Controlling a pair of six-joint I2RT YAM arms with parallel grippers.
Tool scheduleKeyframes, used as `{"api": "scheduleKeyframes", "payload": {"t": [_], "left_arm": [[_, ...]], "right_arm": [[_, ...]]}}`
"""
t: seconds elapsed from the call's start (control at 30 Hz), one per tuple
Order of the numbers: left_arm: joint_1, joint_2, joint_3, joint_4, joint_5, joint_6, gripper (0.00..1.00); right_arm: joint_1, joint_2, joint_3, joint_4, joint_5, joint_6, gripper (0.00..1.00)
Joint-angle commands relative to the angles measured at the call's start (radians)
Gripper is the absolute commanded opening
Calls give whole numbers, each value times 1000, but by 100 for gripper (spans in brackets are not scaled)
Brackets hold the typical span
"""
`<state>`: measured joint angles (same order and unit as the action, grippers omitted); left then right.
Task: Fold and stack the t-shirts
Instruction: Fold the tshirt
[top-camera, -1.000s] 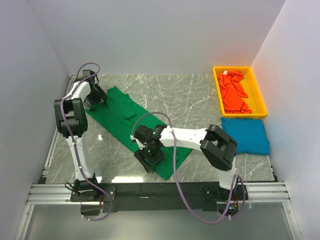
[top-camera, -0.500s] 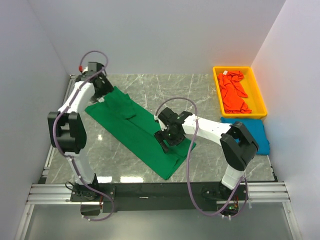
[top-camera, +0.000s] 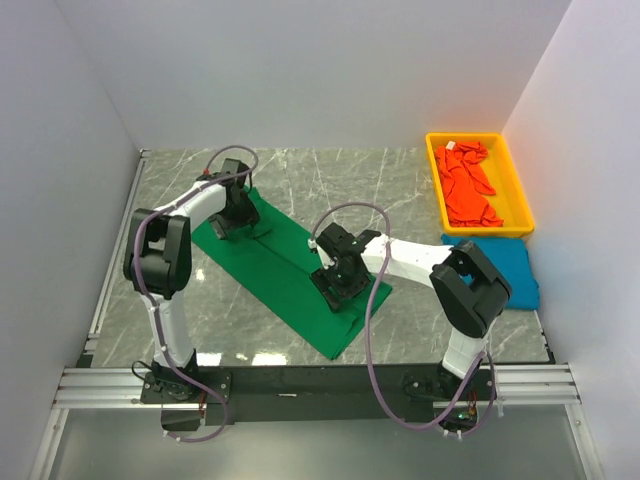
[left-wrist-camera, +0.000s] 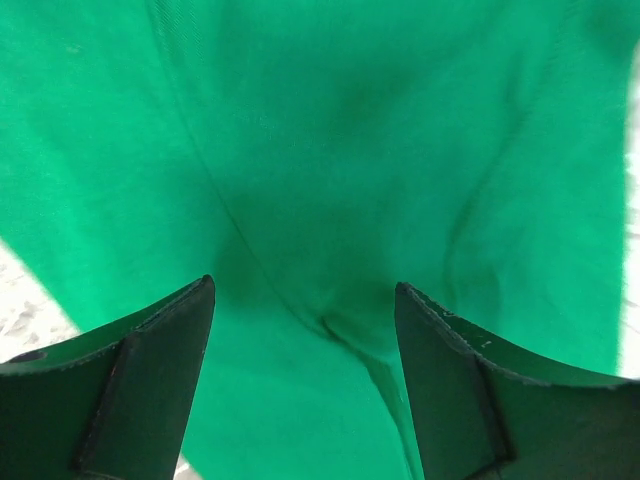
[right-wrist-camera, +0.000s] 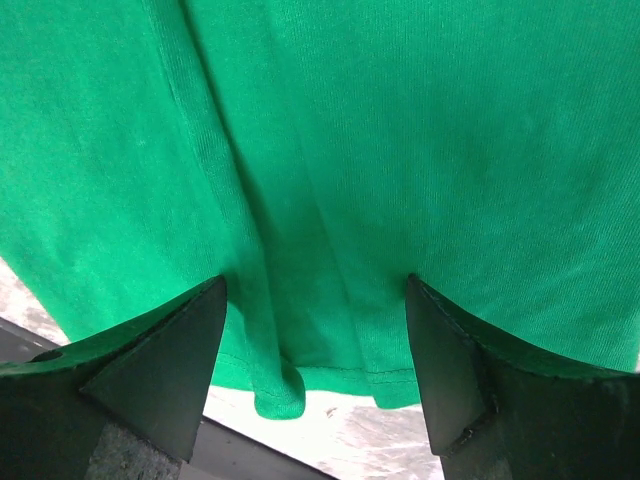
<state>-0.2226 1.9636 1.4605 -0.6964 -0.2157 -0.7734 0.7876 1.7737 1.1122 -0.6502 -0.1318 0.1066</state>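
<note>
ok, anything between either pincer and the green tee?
Nothing visible. The left pincer and right pincer both stand open right over the green tee, and each wrist view shows only its bare cloth ahead.

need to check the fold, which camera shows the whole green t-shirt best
The top external view: the green t-shirt lies there as one long strip, seen end to end. The left wrist view shows only a close patch with a crease; the right wrist view, a patch with a hem edge.
</note>
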Motion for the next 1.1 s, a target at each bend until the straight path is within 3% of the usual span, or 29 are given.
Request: {"api": "scheduleKeyframes", "payload": {"t": [0.0,0.23,0.43,0.8,1.07], "left_arm": [[-11,43,23,28,-14,-24,78],[-21,162,101,17,4,9,77],[-67,315,290,-32,-25,68,77],[-119,535,655,-22,16,164,79],[-119,587,701,78,56,230,84]], "right_arm": [[10,13,-32,14,1,4,79],[79,32,-52,-11,-64,50,78],[208,121,30,-48,-109,117,78],[217,242,167,-98,-112,192,79],[219,244,219,-114,-108,223,79]]}}
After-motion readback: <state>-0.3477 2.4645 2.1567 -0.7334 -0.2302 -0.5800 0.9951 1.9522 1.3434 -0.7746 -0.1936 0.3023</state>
